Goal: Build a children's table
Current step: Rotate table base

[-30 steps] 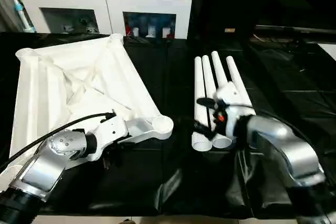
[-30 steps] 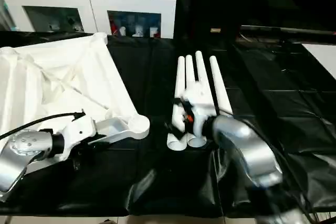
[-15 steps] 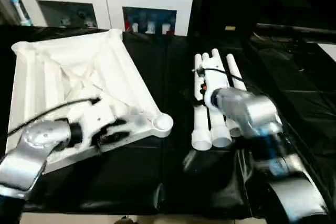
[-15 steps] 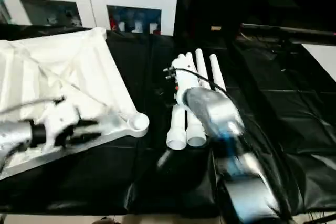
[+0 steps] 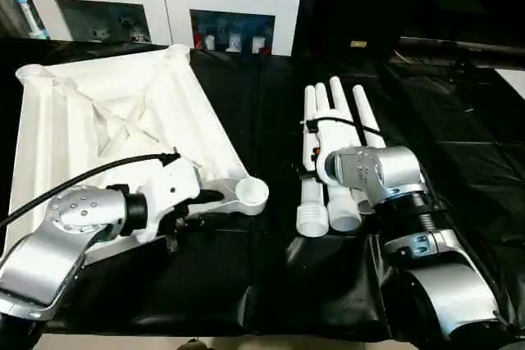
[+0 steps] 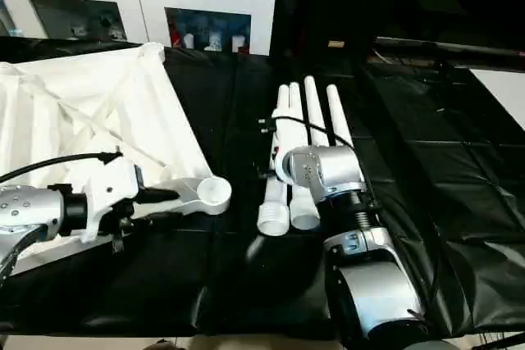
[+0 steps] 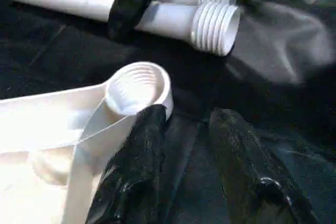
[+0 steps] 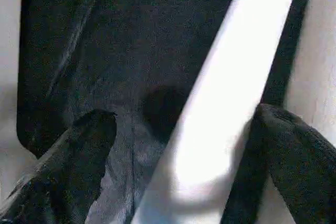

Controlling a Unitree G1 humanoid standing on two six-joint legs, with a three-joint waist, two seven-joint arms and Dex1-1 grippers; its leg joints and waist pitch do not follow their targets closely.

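Note:
The children's table lies in parts on black cloth. Its white tabletop rests upside down at the left, ribbed underside up, with a round corner socket nearest me. My left gripper is open at that socket; one finger leans against the socket's rim and the other stands over bare cloth. Several white legs lie side by side at centre right, threaded ends toward me. Above them my right gripper is wide open, its fingers straddling one leg.
A white cabinet with glass doors stands behind the work surface. Crinkled black cloth covers the whole surface. A black cable runs from my left wrist across the tabletop. Dark furniture sits at the back right.
My left gripper's fingers have spread apart at the corner socket. My right arm has swung round, so its gripper now sits farther up the legs, astride one. The head camera shifted slightly.

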